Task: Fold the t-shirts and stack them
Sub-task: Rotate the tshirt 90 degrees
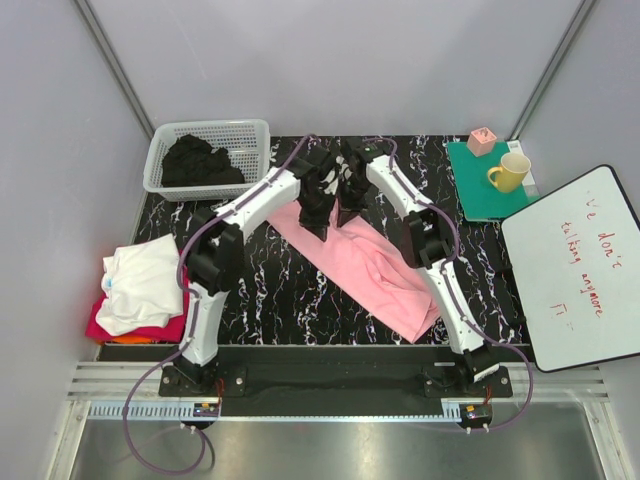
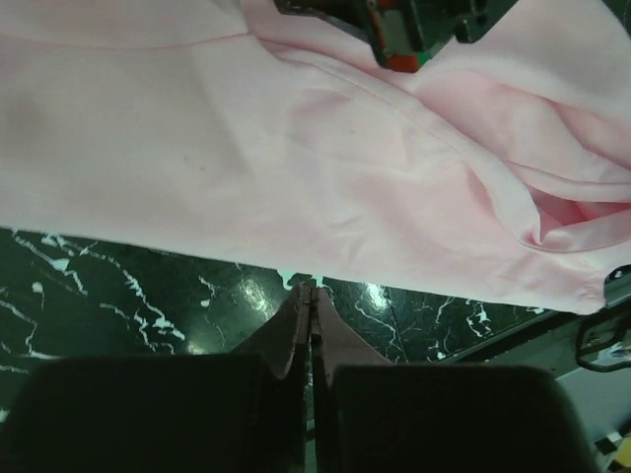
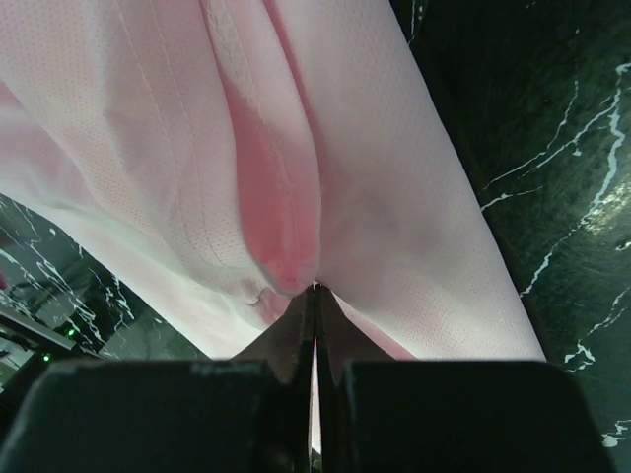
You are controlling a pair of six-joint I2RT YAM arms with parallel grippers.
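Note:
A pink t-shirt (image 1: 370,265) lies diagonally across the black marble table, from the far middle towards the near right. My left gripper (image 1: 318,215) and right gripper (image 1: 350,210) are side by side at its far end. In the left wrist view the jaws (image 2: 311,288) are shut with their tips right at the edge of the pink cloth (image 2: 296,148). In the right wrist view the jaws (image 3: 315,288) are shut on a fold of the pink cloth (image 3: 394,177), which hangs from the tips. A stack with a white folded shirt (image 1: 145,280) on top sits at the left edge.
A white basket (image 1: 250,135) holding dark shirts (image 1: 200,160) stands at the far left. A green mat (image 1: 470,195) with a yellow mug (image 1: 510,172) and a pink cube (image 1: 482,141) is at the far right. A whiteboard (image 1: 580,270) lies on the right.

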